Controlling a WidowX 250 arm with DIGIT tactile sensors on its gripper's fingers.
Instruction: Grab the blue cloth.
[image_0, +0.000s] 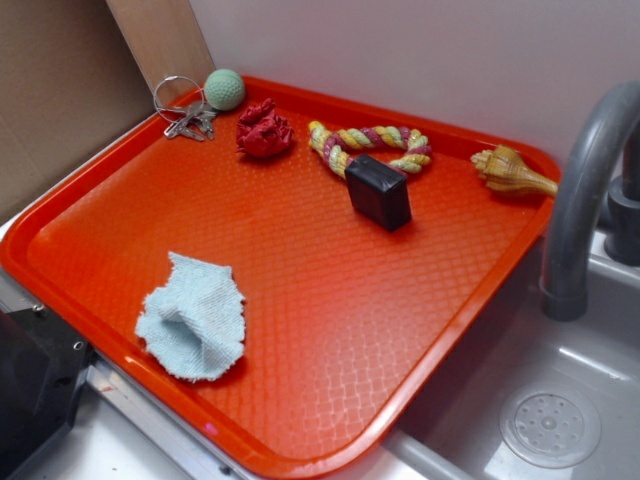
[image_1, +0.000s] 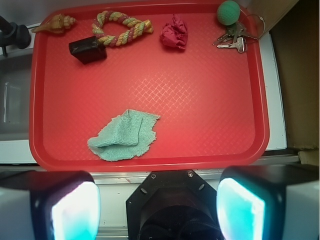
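Note:
The blue cloth is a small pale light-blue terry cloth, partly folded, lying flat near the front left edge of the orange tray. It also shows in the wrist view, low on the tray. My gripper is high above the tray's near edge, well apart from the cloth. Its two fingers stand wide apart with nothing between them. The gripper does not show in the exterior view.
At the tray's far side lie a red fabric wad, a rope toy, a black block, a shell, a green ball and keys. A grey faucet and sink are at the right.

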